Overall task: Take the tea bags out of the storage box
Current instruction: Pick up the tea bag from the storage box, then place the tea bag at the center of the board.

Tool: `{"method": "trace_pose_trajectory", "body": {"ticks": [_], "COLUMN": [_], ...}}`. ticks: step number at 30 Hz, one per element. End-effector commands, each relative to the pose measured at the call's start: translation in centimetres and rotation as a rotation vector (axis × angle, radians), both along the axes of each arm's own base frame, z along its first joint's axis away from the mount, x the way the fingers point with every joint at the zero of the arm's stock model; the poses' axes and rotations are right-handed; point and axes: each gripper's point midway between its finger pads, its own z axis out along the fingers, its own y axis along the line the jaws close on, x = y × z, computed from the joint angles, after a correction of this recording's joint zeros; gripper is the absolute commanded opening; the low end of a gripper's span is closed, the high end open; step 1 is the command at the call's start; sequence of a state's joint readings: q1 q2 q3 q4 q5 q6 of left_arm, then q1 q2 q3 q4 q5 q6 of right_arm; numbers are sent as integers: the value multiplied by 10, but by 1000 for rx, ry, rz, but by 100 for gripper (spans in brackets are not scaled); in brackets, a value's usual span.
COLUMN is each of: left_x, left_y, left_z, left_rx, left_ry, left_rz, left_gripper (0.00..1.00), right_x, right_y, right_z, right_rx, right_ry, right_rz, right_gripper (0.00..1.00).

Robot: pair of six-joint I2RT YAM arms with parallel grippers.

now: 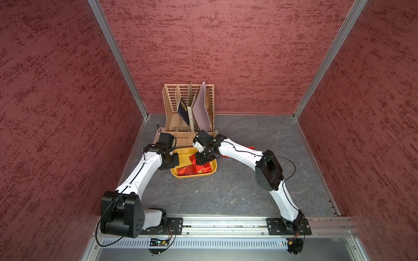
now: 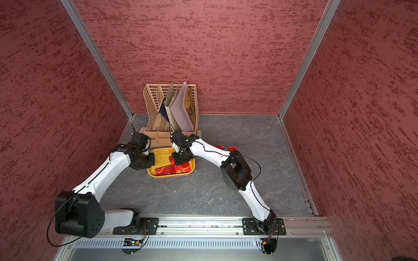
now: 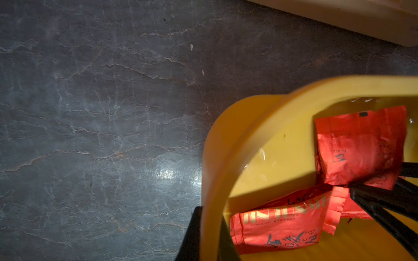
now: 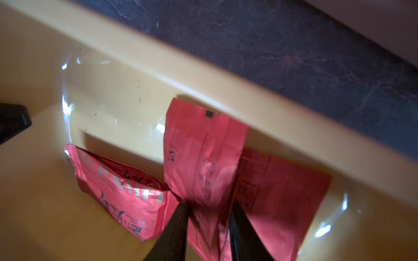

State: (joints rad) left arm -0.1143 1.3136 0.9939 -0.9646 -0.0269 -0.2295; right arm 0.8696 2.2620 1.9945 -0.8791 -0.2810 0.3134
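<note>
Yellow storage box (image 1: 194, 176) on the counter (image 1: 226, 192), red tea bags (image 1: 192, 170) inside.
The right end effector (image 4: 209, 204) pinches one tea bag (image 4: 203, 146) upright against the wall; the left end effector (image 3: 210, 223) clamps the rim. Their silver capitals and dark script are unreadable. Other tea bags (image 2: 231, 148) lie on the counter; an organizer (image 1: 172, 104) behind holds folders (image 1: 201, 108).

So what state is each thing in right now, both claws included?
left gripper: shut on the storage box rim.
right gripper: closed on the pinched tea bag.
pinched tea bag: tipped up, not out of the box yet.
storage box: upright on the table.
remaining tea bags: lying inside the box.
loose tea bags: at least two flat on the table, already out.
desk organizer: upright, papers standing in it.
</note>
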Motion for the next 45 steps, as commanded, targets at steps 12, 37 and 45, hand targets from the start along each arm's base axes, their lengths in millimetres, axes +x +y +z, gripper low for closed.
{"method": "trace_pose_trajectory", "body": {"ticks": [12,37,45], "left_x": [6,6,6], "left_y": [-6,2,9], "left_z": [5,6,6], "left_rx": [-23,0,11], "left_ry": [-40,-42,-43], "left_rz": [-8,19,41], "left_gripper": [0,0,0], "right_x": [-2,-1,-24], "right_y": [6,-117,-141], "right_z": [36,98,23], "right_rx": [84,383,342], "right_ry": [-11,97,201], "right_rz": [-7,-317,-413], "right_gripper": [16,7,7]}}
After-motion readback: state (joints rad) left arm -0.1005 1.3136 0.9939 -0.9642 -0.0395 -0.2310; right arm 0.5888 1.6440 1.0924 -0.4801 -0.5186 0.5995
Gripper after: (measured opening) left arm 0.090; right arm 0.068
